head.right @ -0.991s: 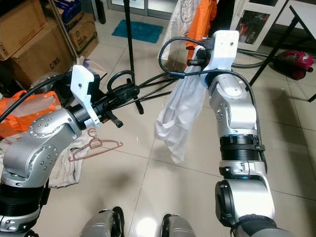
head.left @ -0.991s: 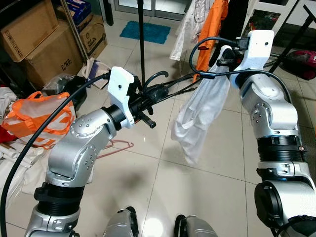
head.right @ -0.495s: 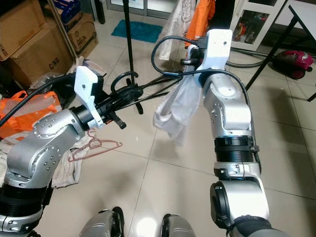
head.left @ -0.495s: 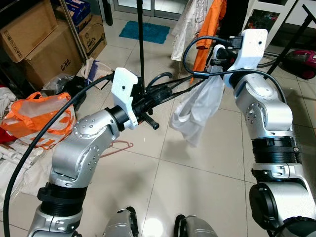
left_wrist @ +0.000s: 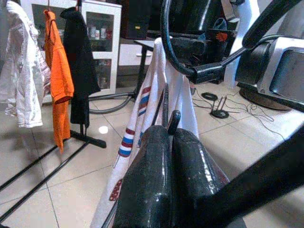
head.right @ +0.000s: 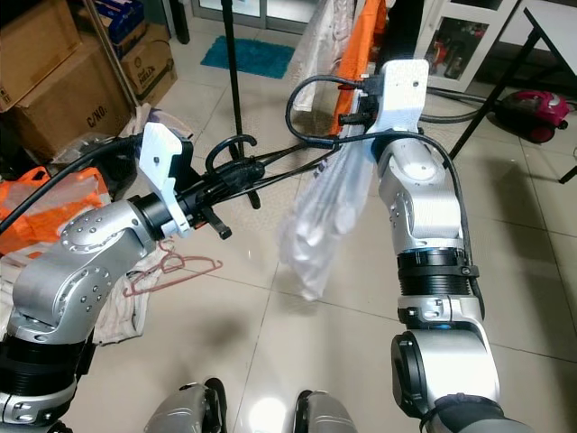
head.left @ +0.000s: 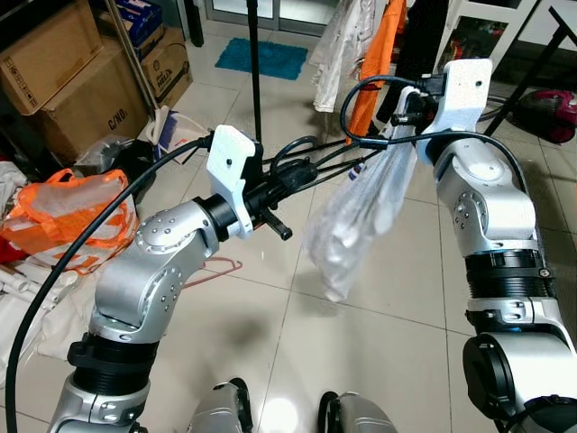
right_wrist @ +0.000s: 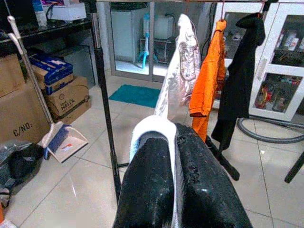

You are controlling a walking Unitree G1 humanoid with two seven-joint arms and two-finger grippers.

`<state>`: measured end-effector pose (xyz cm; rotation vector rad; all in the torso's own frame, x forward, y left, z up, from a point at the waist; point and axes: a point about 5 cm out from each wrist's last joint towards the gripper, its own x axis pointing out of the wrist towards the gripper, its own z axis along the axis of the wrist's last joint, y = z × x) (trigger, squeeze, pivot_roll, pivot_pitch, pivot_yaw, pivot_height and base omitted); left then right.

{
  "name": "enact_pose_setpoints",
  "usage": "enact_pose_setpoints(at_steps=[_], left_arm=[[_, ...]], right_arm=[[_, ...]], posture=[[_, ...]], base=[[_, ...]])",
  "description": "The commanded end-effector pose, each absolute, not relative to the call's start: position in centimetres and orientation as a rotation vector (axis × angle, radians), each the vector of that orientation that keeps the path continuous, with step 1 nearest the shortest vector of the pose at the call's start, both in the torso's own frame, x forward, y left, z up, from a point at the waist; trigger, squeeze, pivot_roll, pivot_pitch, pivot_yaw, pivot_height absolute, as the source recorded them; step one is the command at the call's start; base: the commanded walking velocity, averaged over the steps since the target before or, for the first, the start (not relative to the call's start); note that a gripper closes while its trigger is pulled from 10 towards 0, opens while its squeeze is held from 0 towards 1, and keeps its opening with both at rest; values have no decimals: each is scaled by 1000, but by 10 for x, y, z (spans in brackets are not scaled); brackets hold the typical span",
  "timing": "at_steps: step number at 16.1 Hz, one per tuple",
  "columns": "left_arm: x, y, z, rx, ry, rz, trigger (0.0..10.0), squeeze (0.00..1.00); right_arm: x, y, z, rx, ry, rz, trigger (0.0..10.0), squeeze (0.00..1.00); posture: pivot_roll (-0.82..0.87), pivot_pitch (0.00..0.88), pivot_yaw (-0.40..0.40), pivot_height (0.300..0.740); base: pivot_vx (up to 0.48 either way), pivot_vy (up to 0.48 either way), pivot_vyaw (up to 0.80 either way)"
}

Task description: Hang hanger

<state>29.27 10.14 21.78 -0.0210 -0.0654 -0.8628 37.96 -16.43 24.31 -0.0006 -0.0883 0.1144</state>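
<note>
My right gripper holds up a white garment point(head.left: 356, 216) with red and blue stripes point(left_wrist: 128, 142), which hangs between my two arms over the tiled floor. My left gripper point(left_wrist: 171, 130) is shut on a black hanger's neck just below its hook point(head.left: 297, 144). My right gripper point(right_wrist: 173, 130) is shut on the garment's white edge at the hanger's far end, raised at chest height. Ahead stands a black clothes rail pole point(head.left: 255, 72). On the rail hang a white shirt point(right_wrist: 183, 61), an orange garment point(right_wrist: 209, 80) and a black one point(right_wrist: 240, 76).
Cardboard boxes point(head.left: 54, 54) and an orange bag point(head.left: 68, 212) crowd the left side. A pink hanger point(head.left: 216, 269) lies on the floor by my left arm. A teal mat point(head.left: 266, 56) lies behind the pole, and a red vacuum point(head.left: 552, 104) sits at the far right.
The white garment, bunched up and swinging half a second ago, now hangs long and straight from my right gripper. My right gripper has dipped slightly. The left arm has barely moved.
</note>
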Motion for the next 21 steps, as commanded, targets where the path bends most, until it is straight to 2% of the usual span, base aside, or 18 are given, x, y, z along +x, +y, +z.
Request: enact_pose_setpoints(at_steps=[1,8,10,11,12,15,18,21], left_arm=[[289,96,225,-10,-92,-895,10000,0],[288,84,225,-54,-101,-901,10000,0],[292,83,223,-55,-92,-856,10000,0],[302,85,218,-31,-70,-756,10000,0],[310,90,216,-52,-64,-661,10000,0],[315,101,221,19,-119,-567,10000,0],[319,103,218,20,-111,-545,10000,0],[322,102,215,8,-116,-551,10000,0]], right_arm=[[379,-166,247,-6,-113,106,10000,0],[376,-150,251,22,-128,157,10000,0],[375,-146,250,24,-126,170,10000,0],[373,-143,249,27,-123,183,10000,0],[371,-145,247,21,-115,182,10000,0],[368,-158,244,29,-97,158,10000,0],[364,-163,249,55,-94,165,10000,0],[355,-150,256,74,-107,278,10000,0]], posture=[[-110,160,-17,740],[-108,158,-20,740],[-108,150,-24,740],[-108,150,-24,740],[-110,144,-25,740],[-110,136,-27,740],[-114,133,-26,740],[-117,133,-26,740]], base=[[0,0,0],[0,0,0],[0,0,0],[0,0,0],[0,0,0],[0,0,0],[0,0,0],[0,0,0]])
